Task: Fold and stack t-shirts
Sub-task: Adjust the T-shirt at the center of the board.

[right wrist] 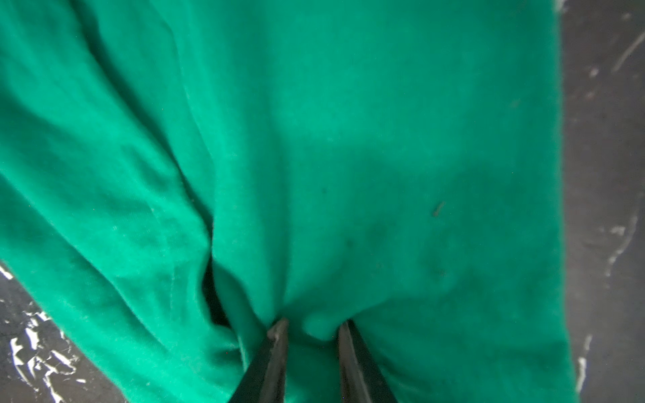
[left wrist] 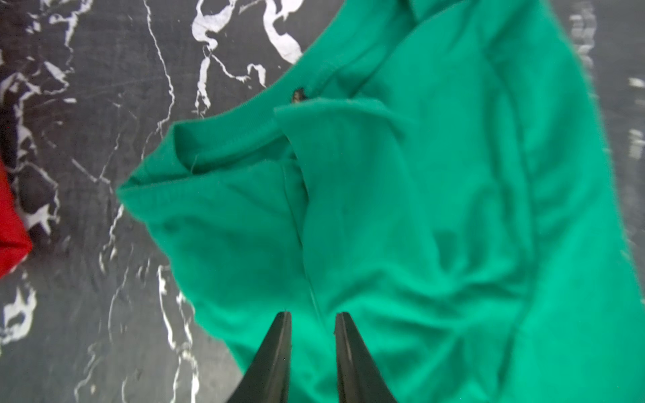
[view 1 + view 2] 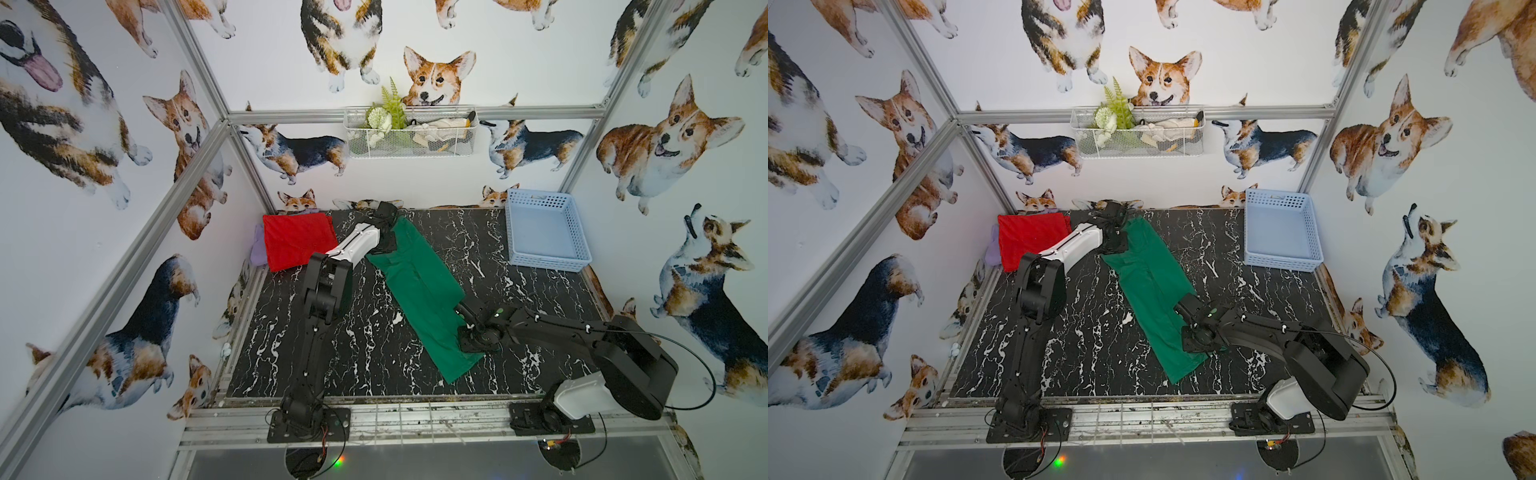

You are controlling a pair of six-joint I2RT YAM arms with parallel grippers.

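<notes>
A green t-shirt (image 3: 419, 286) (image 3: 1150, 286) lies as a long narrow strip slanting across the black marble table in both top views. At its far end, by the collar, my left gripper (image 2: 313, 315) has its jaws narrowly apart with green cloth (image 2: 419, 209) between them and creases running to them. At the shirt's near right edge my right gripper (image 1: 313, 324) is part open around a bunched fold of the cloth (image 1: 314, 139). A red t-shirt (image 3: 297, 243) (image 3: 1027, 241) lies folded at the far left corner; its edge (image 2: 10, 226) shows in the left wrist view.
A pale blue perforated basket (image 3: 548, 259) stands at the far right corner. A purple cloth (image 3: 257, 249) pokes out from under the red shirt. A wire basket (image 3: 411, 133) hangs on the back wall. Walls enclose the table on three sides.
</notes>
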